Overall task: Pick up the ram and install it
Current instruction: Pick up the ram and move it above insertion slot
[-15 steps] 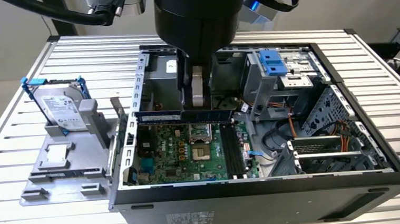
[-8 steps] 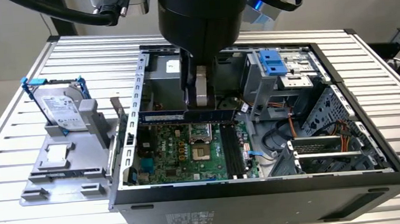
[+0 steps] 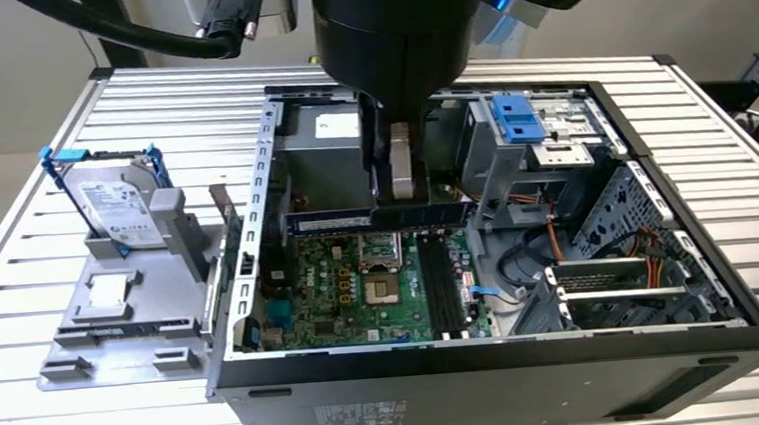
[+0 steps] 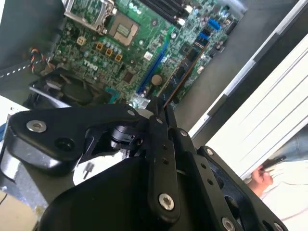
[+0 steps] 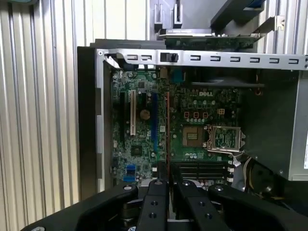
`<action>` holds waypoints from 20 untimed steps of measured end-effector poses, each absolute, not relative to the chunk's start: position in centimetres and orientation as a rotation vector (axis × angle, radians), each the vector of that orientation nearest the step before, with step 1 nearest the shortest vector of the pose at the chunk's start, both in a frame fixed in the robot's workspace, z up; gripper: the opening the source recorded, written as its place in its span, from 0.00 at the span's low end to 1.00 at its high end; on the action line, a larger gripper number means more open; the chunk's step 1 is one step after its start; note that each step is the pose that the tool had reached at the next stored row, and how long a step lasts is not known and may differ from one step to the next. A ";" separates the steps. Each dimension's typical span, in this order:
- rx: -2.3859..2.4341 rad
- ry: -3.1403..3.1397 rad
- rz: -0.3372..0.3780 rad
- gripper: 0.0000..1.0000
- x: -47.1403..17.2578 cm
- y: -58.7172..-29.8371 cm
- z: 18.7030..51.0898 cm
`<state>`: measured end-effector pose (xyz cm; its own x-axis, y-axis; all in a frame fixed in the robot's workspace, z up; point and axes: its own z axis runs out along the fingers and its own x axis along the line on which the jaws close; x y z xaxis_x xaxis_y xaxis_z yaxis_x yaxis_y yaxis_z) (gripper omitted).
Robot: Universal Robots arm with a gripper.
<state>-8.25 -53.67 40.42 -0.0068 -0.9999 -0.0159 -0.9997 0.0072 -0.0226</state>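
We see a worktop (image 3: 720, 108) of pale metal slats, its ribs running along its length. A black case (image 3: 498, 370) lies on its side near the middle, open face up, and takes up most of the surface. To the exterior view's left of the case a grey holder (image 3: 107, 332) rests flat on the slats. Its edge is just beside the case's wall, and we cannot tell whether the two touch. Bare slats show behind the case, in front of the holder, and to the exterior view's right of the case. In both wrist views we see the ribbed slats running alongside the case's dark outer wall.
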 end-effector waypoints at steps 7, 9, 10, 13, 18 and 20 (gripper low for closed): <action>-2.196 2.212 -0.004 0.00 -5.7 -53.7 40.4; -2.198 2.213 -0.001 0.00 -5.1 -53.7 40.4; -2.198 2.214 0.001 0.00 -4.7 -53.7 40.4; -2.200 2.216 0.005 0.00 -3.7 -53.7 40.4; -2.204 2.220 0.014 0.00 -2.0 -53.6 40.4; -2.206 2.223 0.019 0.00 -1.4 -53.6 40.4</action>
<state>-1.39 -53.64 40.41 -0.0073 -0.9999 -0.0155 -1.0000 0.0073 0.0018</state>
